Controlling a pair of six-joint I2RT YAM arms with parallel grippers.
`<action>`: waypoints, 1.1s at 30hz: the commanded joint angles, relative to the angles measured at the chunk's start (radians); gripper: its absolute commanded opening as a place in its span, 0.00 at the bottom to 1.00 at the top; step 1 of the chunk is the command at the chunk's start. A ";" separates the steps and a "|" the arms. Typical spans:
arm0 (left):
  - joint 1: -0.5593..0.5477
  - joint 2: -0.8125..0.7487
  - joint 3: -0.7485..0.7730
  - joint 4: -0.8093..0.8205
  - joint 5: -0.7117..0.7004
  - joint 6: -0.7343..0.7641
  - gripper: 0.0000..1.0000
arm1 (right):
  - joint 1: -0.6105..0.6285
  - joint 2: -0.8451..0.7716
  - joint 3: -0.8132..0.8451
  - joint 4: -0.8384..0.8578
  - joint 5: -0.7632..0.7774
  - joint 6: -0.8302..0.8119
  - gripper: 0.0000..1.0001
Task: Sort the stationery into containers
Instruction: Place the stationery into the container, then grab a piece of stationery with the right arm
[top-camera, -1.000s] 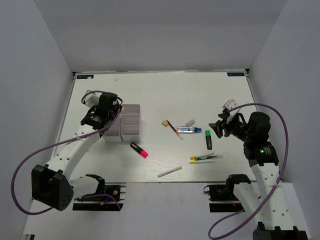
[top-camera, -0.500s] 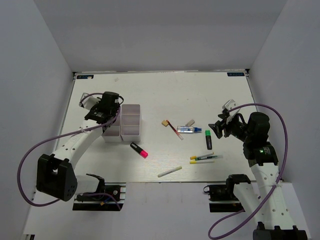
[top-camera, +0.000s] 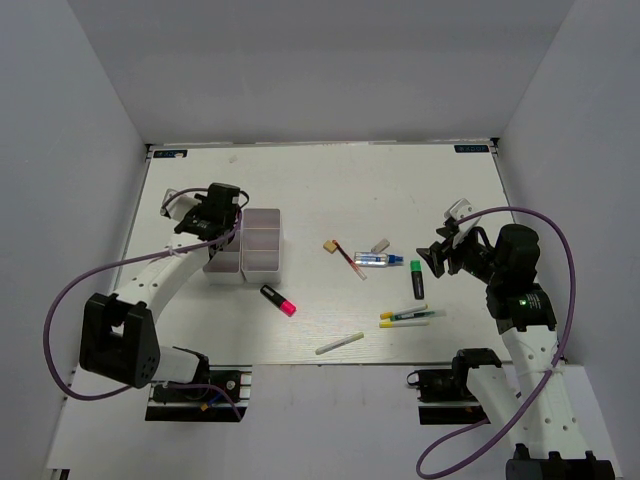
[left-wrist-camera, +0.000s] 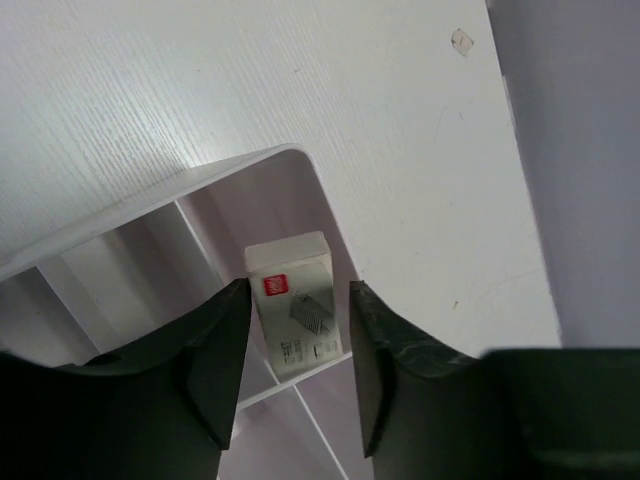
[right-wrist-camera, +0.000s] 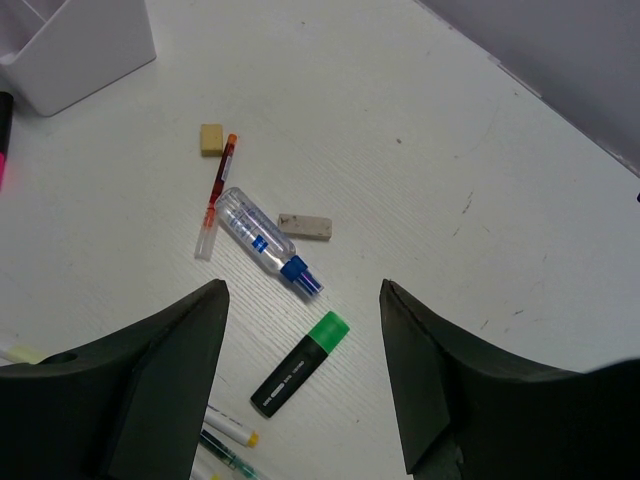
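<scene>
A white worktop (top-camera: 330, 180) sits between pale grey walls. At its left the left hand (left-wrist-camera: 297, 370) hovers over the joined bins (top-camera: 262, 268), fingers apart and gripping nothing; a labelled white eraser (left-wrist-camera: 293, 315) lies in the corner compartment below. On the bare worktop lie a pink-tipped highlighter (top-camera: 278, 300), white stick (top-camera: 339, 343), red pen (top-camera: 350, 262) and clear-blue tube (top-camera: 378, 260). The right hand (right-wrist-camera: 302, 300) hangs wide apart, empty, above the green-tipped highlighter (top-camera: 416, 279).

We count two highlighters (top-camera: 417, 279), two yellow-capped markers (top-camera: 405, 314), one red pen (top-camera: 350, 262), one white stick (top-camera: 339, 343), one clear-blue tube (top-camera: 375, 260), two loose erasers (top-camera: 328, 245).
</scene>
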 joint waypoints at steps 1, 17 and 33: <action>0.007 -0.006 0.049 0.001 -0.029 -0.023 0.58 | -0.005 -0.005 -0.004 0.031 -0.010 -0.002 0.68; -0.014 -0.172 0.071 0.166 0.349 0.522 0.75 | 0.003 0.085 0.001 0.032 -0.097 -0.097 0.68; -0.024 -0.524 -0.149 0.033 0.885 1.079 0.92 | 0.398 0.969 0.573 -0.097 0.085 -0.019 0.88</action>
